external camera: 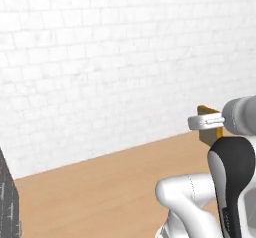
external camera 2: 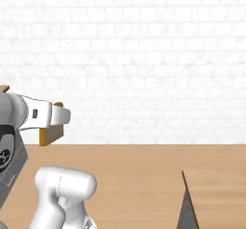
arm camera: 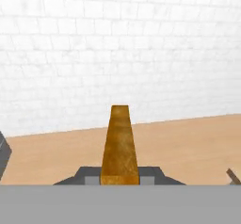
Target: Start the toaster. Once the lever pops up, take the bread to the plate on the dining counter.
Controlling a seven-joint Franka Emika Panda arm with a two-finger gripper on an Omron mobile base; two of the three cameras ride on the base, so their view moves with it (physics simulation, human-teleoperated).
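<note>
Bread, a flat tan slice with a browner crust [arm camera: 120, 145], is sitting pinched edge-on between my two dark fingertips, my claw [arm camera: 120, 180] pressed together on its lower edge. In the hand view it is standing straight out from me, its long axis running along my fingers and away toward the white brick wall [arm camera: 117, 44]. From the left base view I am carrying it high at the right, well above the light-brown wooden floor [external camera: 100, 192]; the right base view is showing the same slice [external camera 2: 51, 133] hanging under my white hand.

Below and ahead of my claw the wood is lying flat up to the wall. A dark slanted edge [external camera 2: 186, 206] is showing low to my right, and I cannot tell what it is. The grey plate is somewhere I am not seeing yet, so I judge the coming move depends on turning or driving until it lies ahead, then lowering the slice flat.
</note>
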